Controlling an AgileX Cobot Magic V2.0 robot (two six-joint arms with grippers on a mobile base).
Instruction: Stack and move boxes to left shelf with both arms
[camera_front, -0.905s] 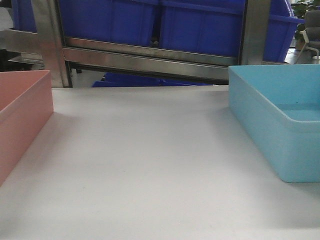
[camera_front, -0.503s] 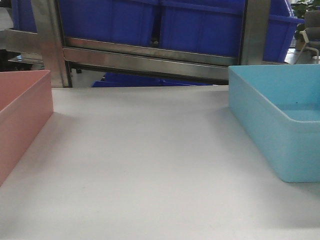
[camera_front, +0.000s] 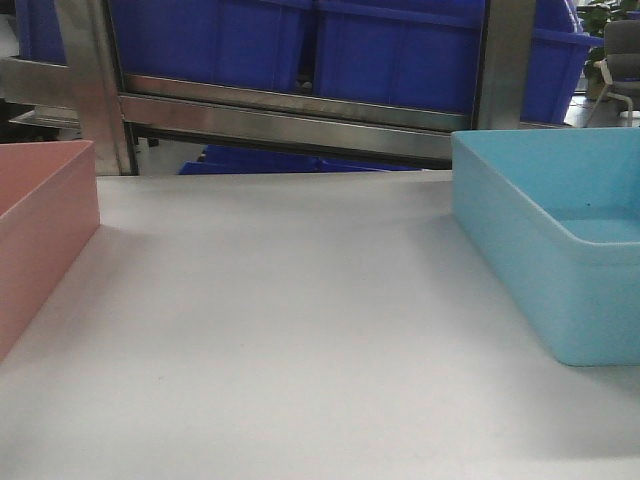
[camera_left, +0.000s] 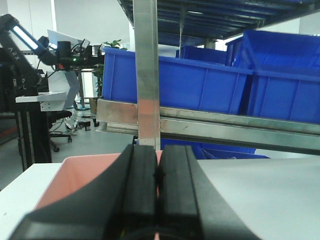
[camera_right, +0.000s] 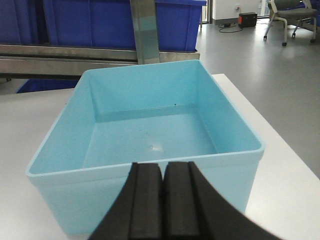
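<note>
Left end effector (camera_left: 159, 156) and right end effector (camera_right: 163, 169), both closed empty, hover above white tabletop (camera_front: 300, 320) facing steel rack (camera_front: 290, 118).

Black jaws tip left gripper (camera_left: 159, 160) and right gripper (camera_right: 163, 175).

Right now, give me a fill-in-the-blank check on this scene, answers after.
1. The blue box holds ____.
2. The right hand is open or shut: ____.
3. The pink box stands on the table's ____ side.
4. The crates behind the steel bar are dark ____.
Answers: nothing; shut; left; blue.
</note>
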